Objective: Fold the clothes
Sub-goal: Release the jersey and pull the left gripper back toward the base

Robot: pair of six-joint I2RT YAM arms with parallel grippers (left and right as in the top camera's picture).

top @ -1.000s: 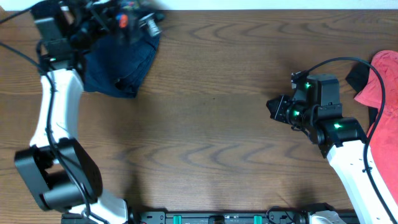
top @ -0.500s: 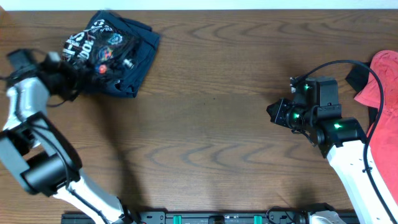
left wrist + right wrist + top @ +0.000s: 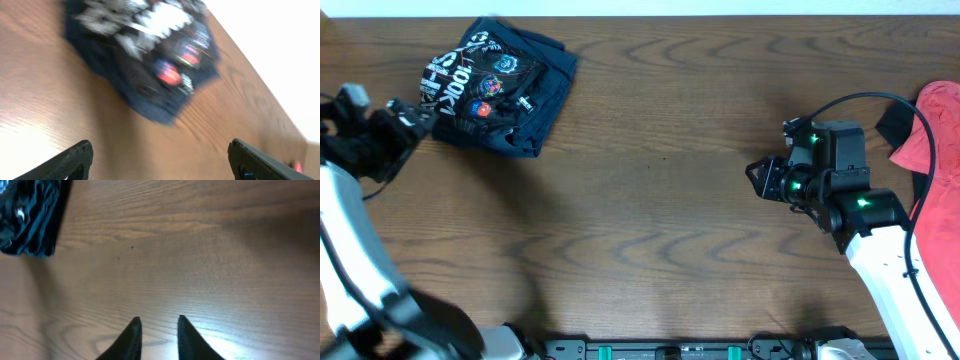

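Jersey: the black printed jersey [image 3: 480,80] sits in the upper left of the overhead frame as a compact bundle, badges and white lettering facing up.
Beneath it: plain dark-blue cloth [image 3: 548,72] shows along the bundle's right side. I cannot tell whether that is part of the jersey or a separate piece.
Left fingers: the left fingers [image 3: 412,115] are just beside the bundle's lower-left edge, clear of it. They are spread wide, and the wrist view shows only bare wood between them.
Right fingers: the right fingers [image 3: 755,178] are right of centre, well apart from the jersey. They are parted by a narrow gap and hold nothing.
Worktop: the brown wooden worktop [image 3: 650,200] is bare across the middle.
Right edge: a coral-red garment [image 3: 935,130] lies loose and partly out of frame.
Progress: the jersey looks folded and parked, with neither arm holding it, so that piece seems finished bar any tidying. The red garment looks unfolded.
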